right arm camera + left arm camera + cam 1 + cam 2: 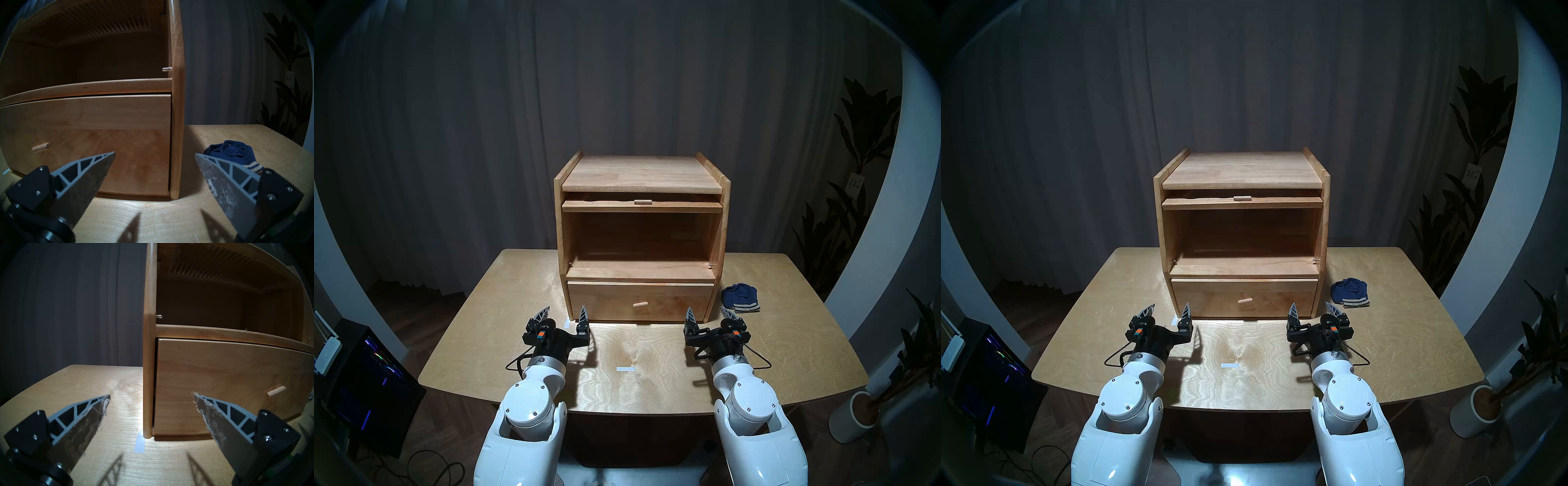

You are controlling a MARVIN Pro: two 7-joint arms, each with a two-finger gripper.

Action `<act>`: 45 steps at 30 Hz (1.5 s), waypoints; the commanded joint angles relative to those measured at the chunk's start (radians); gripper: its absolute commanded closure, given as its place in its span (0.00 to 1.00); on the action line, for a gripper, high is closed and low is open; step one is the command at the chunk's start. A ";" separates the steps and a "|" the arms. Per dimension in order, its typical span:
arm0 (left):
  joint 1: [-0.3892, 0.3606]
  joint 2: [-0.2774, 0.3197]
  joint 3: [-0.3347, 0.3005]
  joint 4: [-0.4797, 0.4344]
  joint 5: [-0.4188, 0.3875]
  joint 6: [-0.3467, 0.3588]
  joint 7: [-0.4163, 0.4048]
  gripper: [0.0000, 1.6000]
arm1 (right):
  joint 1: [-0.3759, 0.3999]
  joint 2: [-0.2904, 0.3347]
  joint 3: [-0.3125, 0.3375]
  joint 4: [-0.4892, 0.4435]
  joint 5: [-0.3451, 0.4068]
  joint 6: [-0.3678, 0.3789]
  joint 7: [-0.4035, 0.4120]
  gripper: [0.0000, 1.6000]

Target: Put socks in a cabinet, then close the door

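The light-wood cabinet stands at the back middle of the table, its upper compartment open and bare. The door is lifted and slid in flat under the top, only its front edge and tab handle showing; its ribbed window shows from below. The navy socks with striped cuffs lie on the table right of the cabinet, and show in the right wrist view. My left gripper is open and empty before the cabinet's left corner. My right gripper is open and empty, just short of the socks.
The lower drawer with a peg knob is shut. Two strips of white tape lie on the wooden table. A potted plant stands off the table's right, a dark monitor at the left.
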 commanded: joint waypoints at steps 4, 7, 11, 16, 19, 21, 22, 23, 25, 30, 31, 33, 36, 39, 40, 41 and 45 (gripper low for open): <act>-0.007 0.000 -0.001 -0.011 0.000 -0.004 0.000 0.00 | -0.012 0.143 0.144 -0.145 -0.148 -0.040 -0.054 0.00; -0.008 0.000 -0.001 -0.010 0.000 -0.004 0.000 0.00 | -0.022 0.175 0.207 -0.177 -0.197 -0.037 -0.067 0.00; -0.008 0.000 -0.001 -0.009 0.000 -0.005 0.000 0.00 | -0.028 0.238 0.297 -0.203 -0.321 -0.019 -0.052 0.00; -0.009 0.000 -0.001 -0.007 0.000 -0.005 0.000 0.00 | -0.029 0.278 0.343 -0.195 -0.422 -0.007 0.018 0.00; -0.009 0.000 -0.001 -0.005 0.001 -0.005 0.000 0.00 | -0.026 0.326 0.374 -0.184 -0.489 -0.008 0.077 0.00; -0.010 0.000 -0.001 -0.005 0.001 -0.005 0.000 0.00 | -0.011 0.323 0.390 -0.187 -0.537 -0.016 0.106 0.00; -0.010 0.000 -0.001 -0.004 0.001 -0.005 0.000 0.00 | -0.011 0.363 0.394 -0.187 -0.556 -0.021 0.147 0.00; -0.010 0.000 -0.001 -0.004 0.001 -0.005 0.000 0.00 | -0.004 0.359 0.399 -0.188 -0.580 -0.025 0.158 0.00; -0.010 0.000 -0.001 -0.003 0.001 -0.005 0.000 0.00 | 0.006 0.368 0.396 -0.186 -0.613 -0.034 0.180 0.00; -0.011 -0.001 -0.001 -0.001 0.001 -0.005 0.000 0.00 | 0.023 0.465 0.365 -0.169 -0.709 -0.060 0.318 0.00; -0.011 -0.001 -0.001 -0.001 0.001 -0.005 0.000 0.00 | 0.033 0.426 0.359 -0.165 -0.737 -0.070 0.298 0.00; -0.011 -0.001 -0.001 -0.002 0.001 -0.006 0.000 0.00 | 0.040 0.481 0.342 -0.148 -0.769 -0.081 0.372 0.00; -0.011 -0.001 -0.001 -0.002 0.001 -0.006 0.000 0.00 | 0.052 0.498 0.313 -0.116 -0.822 -0.102 0.415 0.00; -0.011 -0.001 -0.001 -0.003 0.001 -0.006 0.000 0.00 | 0.069 0.520 0.284 -0.074 -0.880 -0.133 0.468 0.00; -0.011 -0.001 -0.001 -0.004 0.001 -0.006 0.001 0.00 | 0.072 0.537 0.277 -0.058 -0.892 -0.140 0.492 0.00; -0.011 -0.001 -0.001 -0.004 0.001 -0.007 0.001 0.00 | 0.080 0.563 0.266 -0.040 -0.910 -0.153 0.531 0.00; -0.010 -0.001 -0.002 -0.007 0.001 -0.007 0.001 0.00 | 0.135 0.596 0.249 0.028 -0.957 -0.203 0.603 0.00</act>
